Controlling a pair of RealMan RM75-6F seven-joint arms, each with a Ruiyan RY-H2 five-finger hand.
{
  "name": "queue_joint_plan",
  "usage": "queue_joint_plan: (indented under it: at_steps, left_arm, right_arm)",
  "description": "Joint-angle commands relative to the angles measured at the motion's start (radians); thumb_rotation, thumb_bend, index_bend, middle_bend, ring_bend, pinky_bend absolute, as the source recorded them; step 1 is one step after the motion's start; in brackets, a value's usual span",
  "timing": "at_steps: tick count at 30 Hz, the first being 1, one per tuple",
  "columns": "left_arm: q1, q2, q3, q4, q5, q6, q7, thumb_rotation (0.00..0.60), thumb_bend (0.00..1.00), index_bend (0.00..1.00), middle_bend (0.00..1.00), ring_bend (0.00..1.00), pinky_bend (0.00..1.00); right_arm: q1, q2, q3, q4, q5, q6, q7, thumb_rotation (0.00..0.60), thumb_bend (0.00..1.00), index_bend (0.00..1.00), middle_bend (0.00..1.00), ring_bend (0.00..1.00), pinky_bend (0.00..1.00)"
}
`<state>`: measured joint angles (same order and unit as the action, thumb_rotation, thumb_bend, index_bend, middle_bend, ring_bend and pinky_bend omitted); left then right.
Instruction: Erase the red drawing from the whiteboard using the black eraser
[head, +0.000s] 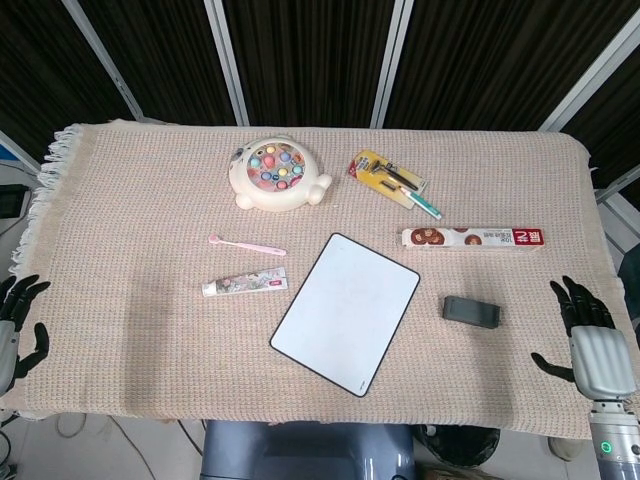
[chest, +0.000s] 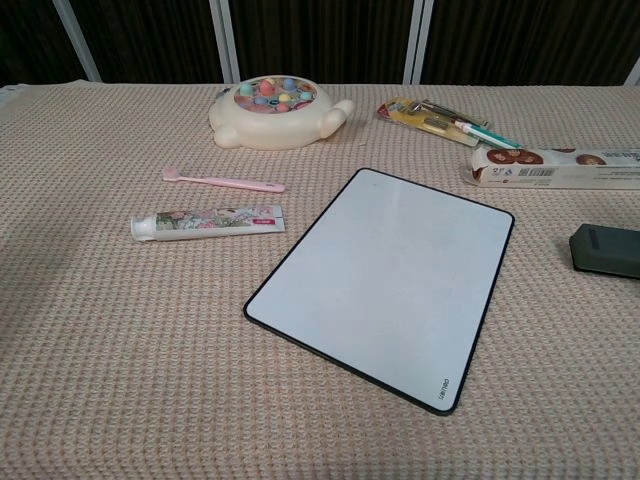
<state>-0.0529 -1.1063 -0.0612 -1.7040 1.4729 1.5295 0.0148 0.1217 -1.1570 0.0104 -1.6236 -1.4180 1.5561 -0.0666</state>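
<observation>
The board (head: 345, 313) at frame centre shows no red, the eraser (head: 471, 311) lies free just right of it, and both the right hand (head: 591, 345) and left hand (head: 15, 325) sit wide and empty at the bottom corners, so best simply leave things be.

In the chest view, the flat black rectangular eraser (chest: 607, 250) is cut off at 3 o'clock by the frame edge, as is the long red-and-white printed box (chest: 555, 168). The black left hand (head: 14, 325) is cropped at 9 o'clock in the head view. Box lettering is too small to read.
</observation>
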Motion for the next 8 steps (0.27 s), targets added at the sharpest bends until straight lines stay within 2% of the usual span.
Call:
queue_joint_plan:
  at_steps: [1, 8]
  left_arm:
    - [0.000, 0.000, -0.001, 0.000, 0.000, 0.000, -0.001, 0.600, 0.64, 0.16, 0.09, 0.02, 0.00]
    - [0.000, 0.003, -0.001, 0.003, 0.002, 0.001, -0.004, 0.600, 0.64, 0.16, 0.09, 0.02, 0.00]
  right_arm:
    - [-0.021, -0.023, -0.005, 0.035, -0.002, 0.005, -0.005, 0.600, 0.08, 0.00, 0.00, 0.04, 0.14]
    - [-0.035, -0.027, 0.018, 0.058, -0.009, 0.015, 0.016, 0.600, 0.08, 0.00, 0.00, 0.04, 0.14]
